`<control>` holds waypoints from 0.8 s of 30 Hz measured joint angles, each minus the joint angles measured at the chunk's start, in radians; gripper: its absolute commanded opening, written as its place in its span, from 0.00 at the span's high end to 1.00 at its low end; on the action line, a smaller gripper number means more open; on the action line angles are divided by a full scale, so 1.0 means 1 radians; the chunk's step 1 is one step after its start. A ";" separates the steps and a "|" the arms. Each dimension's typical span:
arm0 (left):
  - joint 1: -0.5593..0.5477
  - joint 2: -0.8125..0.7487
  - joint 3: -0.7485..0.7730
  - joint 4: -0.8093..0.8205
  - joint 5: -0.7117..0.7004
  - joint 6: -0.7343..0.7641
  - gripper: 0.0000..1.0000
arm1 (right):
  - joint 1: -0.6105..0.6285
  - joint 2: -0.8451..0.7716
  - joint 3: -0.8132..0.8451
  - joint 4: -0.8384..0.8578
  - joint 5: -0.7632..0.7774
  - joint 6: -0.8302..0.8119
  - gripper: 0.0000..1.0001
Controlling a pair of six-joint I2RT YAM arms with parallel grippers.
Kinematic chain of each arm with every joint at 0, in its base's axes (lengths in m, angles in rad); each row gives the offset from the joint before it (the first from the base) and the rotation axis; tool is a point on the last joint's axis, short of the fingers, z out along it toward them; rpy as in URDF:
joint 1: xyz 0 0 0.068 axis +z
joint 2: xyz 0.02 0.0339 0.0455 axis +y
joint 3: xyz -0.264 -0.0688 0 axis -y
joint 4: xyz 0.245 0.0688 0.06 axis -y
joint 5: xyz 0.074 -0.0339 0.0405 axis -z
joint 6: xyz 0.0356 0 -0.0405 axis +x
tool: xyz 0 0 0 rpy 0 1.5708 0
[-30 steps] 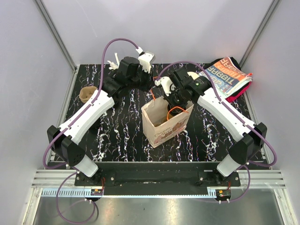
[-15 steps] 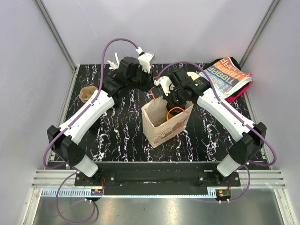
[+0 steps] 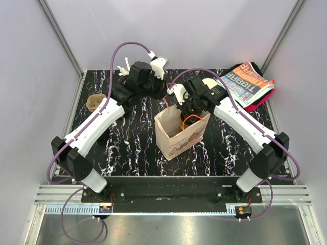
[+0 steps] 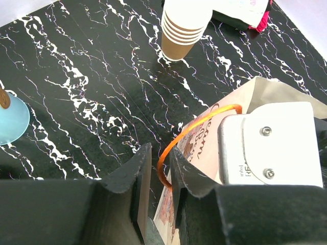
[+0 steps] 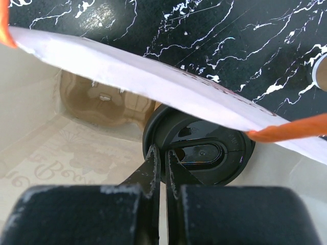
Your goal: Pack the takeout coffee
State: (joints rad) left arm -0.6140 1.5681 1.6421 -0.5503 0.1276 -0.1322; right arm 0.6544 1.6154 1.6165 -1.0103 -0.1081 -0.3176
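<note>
The brown paper bag [image 3: 180,135] stands open at the table's middle. The takeout coffee stands inside it, and only its black lid [image 5: 204,153] shows, partly behind the bag's rim [image 5: 153,81]. My right gripper [image 5: 162,153] reaches down into the bag [image 3: 185,113] and is shut on the near edge of the lid. My left gripper [image 4: 159,153] sits at the bag's back left corner [image 3: 165,102], with its jaws close together on the bag's orange handle [image 4: 168,153].
A stack of nested brown cups [image 4: 184,30] stands behind the bag. A light-blue cup [image 4: 10,122] stands at the back left. A brown moulded cup [image 3: 95,102] holder is at the left edge. A printed packet [image 3: 248,84] lies at the back right. A brown moulded insert [image 5: 102,99] lies in the bag.
My right gripper has edged slightly left and back over the bag's mouth. The left arm and the bag have hardly moved.
</note>
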 measured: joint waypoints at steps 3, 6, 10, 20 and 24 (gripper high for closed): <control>0.000 0.000 0.000 0.000 0.000 0.000 0.77 | 0.000 0.000 -0.002 0.004 0.004 -0.001 1.00; 0.000 0.000 0.000 0.000 0.001 0.000 0.77 | 0.000 0.000 -0.003 0.009 0.010 -0.001 1.00; 0.000 0.000 0.000 0.000 0.001 -0.001 0.77 | 0.000 0.000 -0.008 0.020 0.011 -0.003 1.00; 0.000 0.000 -0.001 0.000 0.000 -0.002 0.80 | 0.000 0.000 -0.011 0.031 0.011 -0.005 1.00; 0.001 0.000 -0.001 0.000 0.000 -0.005 0.80 | 0.000 0.000 -0.016 0.040 0.011 -0.006 1.00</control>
State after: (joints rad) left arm -0.6128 1.5681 1.6409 -0.5503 0.1276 -0.1375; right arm 0.6544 1.6154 1.6001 -0.9707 -0.0967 -0.3233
